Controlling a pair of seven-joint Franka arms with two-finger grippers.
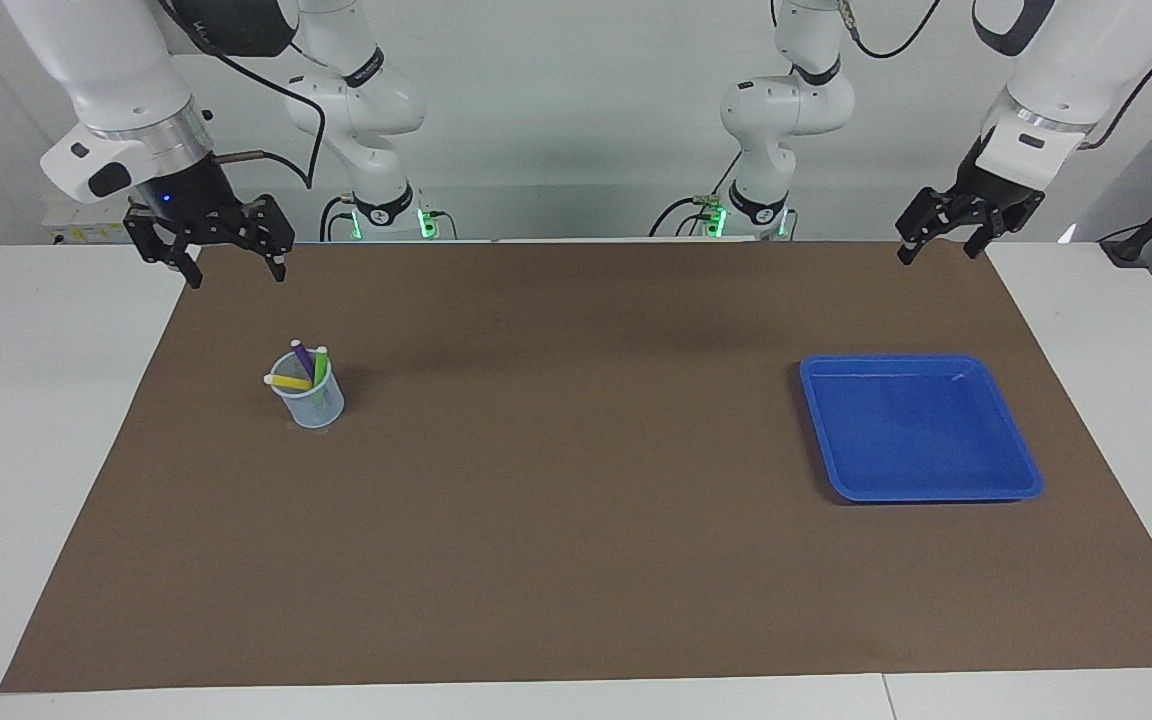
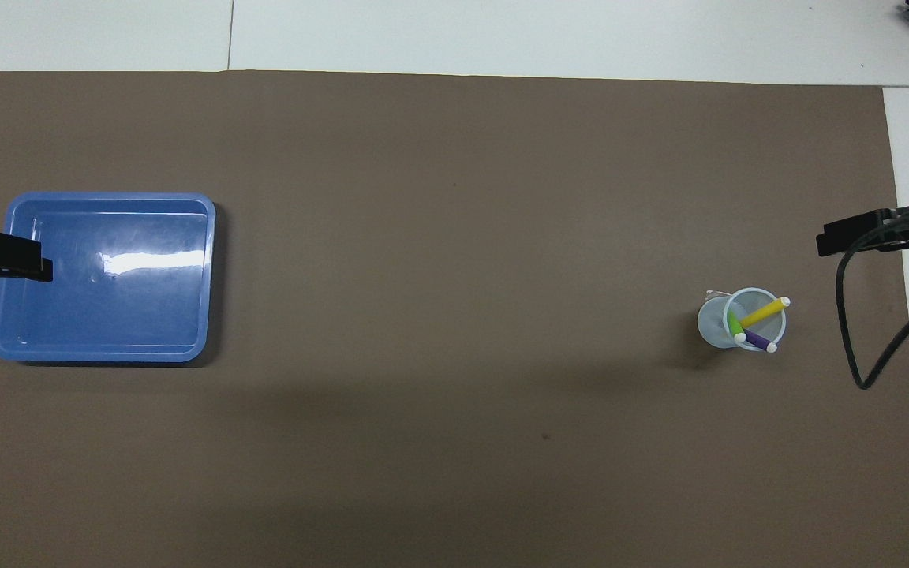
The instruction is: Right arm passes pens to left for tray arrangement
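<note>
Pens stand together in a small pale blue mesh cup [image 1: 309, 396] on the brown mat [image 1: 576, 560], toward the right arm's end of the table. The yellow pen [image 1: 288, 381] leans almost flat across the rim, the purple pen [image 1: 304, 359] and the green pen [image 1: 320, 366] stand steeper beside it, and all three show whitish ends above the cup. In the overhead view the yellow pen [image 2: 764, 312] crosses the cup's mouth while the other two lie against the rim.

Well apart from the cup, toward the left arm's end, sits the shallow blue tray [image 1: 1020, 470], with nothing in it.

Hanging over the mat's corner nearest the robots at its own end, the right gripper [image 1: 232, 264] has its fingers spread wide and holds nothing; its blue light glows. The left gripper [image 1: 938, 243] hangs over the mat's edge nearest the robots at the tray's end, fingers also apart, touching nothing. Both arms wait, raised.
</note>
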